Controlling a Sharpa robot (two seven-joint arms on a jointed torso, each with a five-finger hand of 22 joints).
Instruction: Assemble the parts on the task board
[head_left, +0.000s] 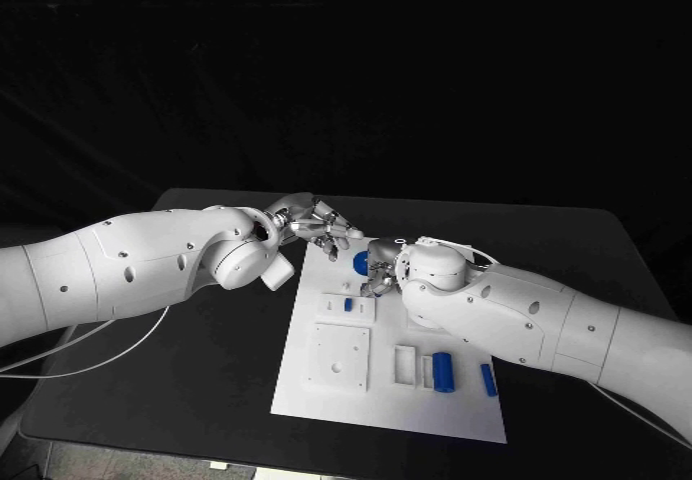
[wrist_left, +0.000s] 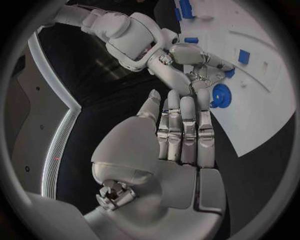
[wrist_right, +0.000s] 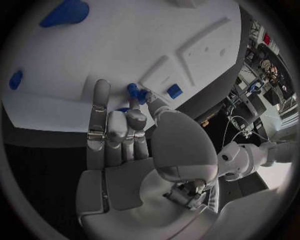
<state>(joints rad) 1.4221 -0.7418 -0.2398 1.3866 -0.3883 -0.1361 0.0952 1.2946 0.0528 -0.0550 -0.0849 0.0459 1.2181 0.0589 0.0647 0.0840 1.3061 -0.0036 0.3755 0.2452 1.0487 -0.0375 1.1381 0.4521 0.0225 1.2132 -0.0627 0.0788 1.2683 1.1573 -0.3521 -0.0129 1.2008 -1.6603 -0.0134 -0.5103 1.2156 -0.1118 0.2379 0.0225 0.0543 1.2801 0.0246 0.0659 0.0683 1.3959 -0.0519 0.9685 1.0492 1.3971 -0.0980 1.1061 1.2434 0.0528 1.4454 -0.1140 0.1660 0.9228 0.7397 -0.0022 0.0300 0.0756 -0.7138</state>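
The white task board (head_left: 389, 400) lies in the middle of the table. My right hand (head_left: 382, 268) is over its far end, with thumb and fingertips at a small blue part, beside a round blue one (head_left: 361, 262). In the left wrist view this round blue part (wrist_left: 220, 95) sits against the board beside the right hand (wrist_left: 200, 70). In the right wrist view the small blue part (wrist_right: 134, 92) peeks out between the fingers of the right hand (wrist_right: 125, 135). My left hand (head_left: 320, 228) hovers just beyond the board's far edge; its fingers (wrist_left: 181, 130) are stretched out and hold nothing.
A blue cylinder (head_left: 443, 371) and a small blue piece (head_left: 489, 379) lie near the board's front right. Another small blue piece (head_left: 348, 303) stands mid-board, above a square recessed plate (head_left: 340, 356). Black table (head_left: 202, 380) surrounds the board.
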